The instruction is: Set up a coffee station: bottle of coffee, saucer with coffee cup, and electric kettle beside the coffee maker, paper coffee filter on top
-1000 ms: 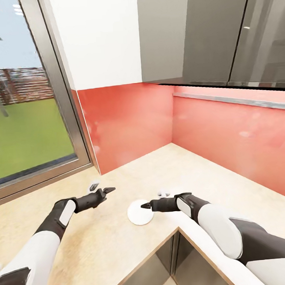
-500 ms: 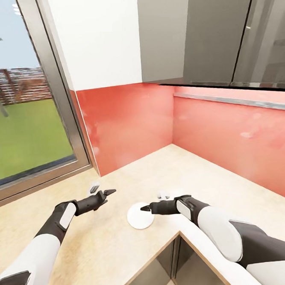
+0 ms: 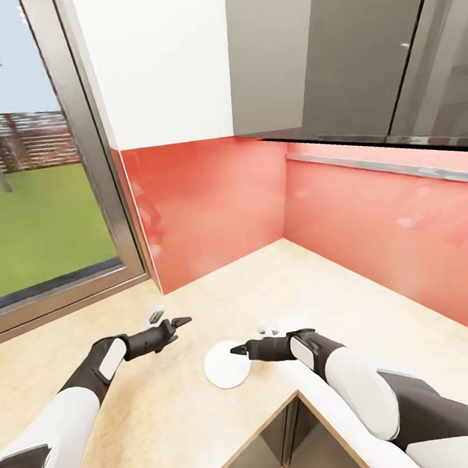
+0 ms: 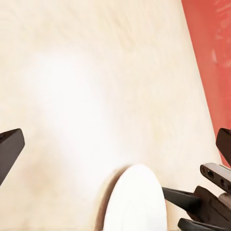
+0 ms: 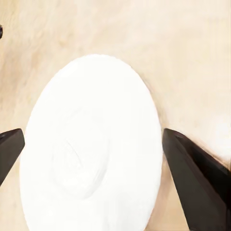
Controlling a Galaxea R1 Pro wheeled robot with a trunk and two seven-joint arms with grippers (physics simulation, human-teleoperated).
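Note:
The saucer (image 3: 224,368), a small flat white plate, lies on the kitchen countertop (image 3: 337,289) near its inner corner. My right gripper (image 3: 236,348) hovers open just over the saucer's far right part. In the right wrist view the saucer (image 5: 91,149) lies between the two dark fingers (image 5: 195,183) of the right gripper (image 5: 94,134), without visible contact. My left gripper (image 3: 172,319) is open over bare counter to the saucer's left. The left wrist view looks past the open left gripper (image 4: 118,144) at the saucer (image 4: 137,199) and the right gripper (image 4: 192,207) beside it.
A red backsplash (image 3: 211,207) runs along the counter's back and right side, meeting in a corner. Grey wall cabinets (image 3: 360,48) hang above. A tall window (image 3: 42,207) stands at the left. The counter's front edge makes an inner corner (image 3: 297,392) close to my right forearm.
The whole view has shifted a little, so the camera moved. Both grippers stay open and keep about the same places relative to the saucer.

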